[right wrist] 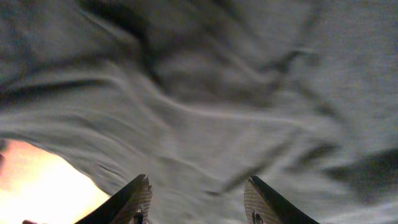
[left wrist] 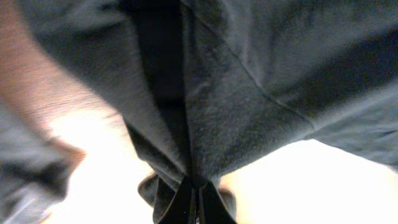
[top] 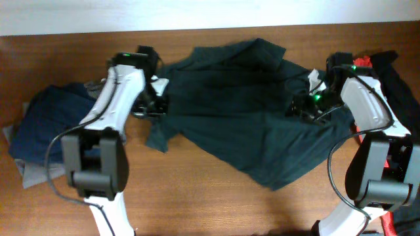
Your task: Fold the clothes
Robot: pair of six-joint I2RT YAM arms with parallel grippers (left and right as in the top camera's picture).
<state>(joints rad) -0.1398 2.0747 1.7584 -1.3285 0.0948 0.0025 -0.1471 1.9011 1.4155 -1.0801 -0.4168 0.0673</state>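
The green shirt (top: pixel 243 105) lies rumpled across the table (top: pixel 216 210). The left gripper (left wrist: pixel 196 202) is pinched tight on its left edge; the right gripper (right wrist: pixel 198 193) hangs over its right side, jaws apart; a navy piece (top: pixel 46 124) lies at the left end

A brown wooden table (top: pixel 197 196) with visible grain is seen across most of the overhead frame. A pale white strip (top: pixel 197 13) is seen along the top edge, beyond the table's far side.
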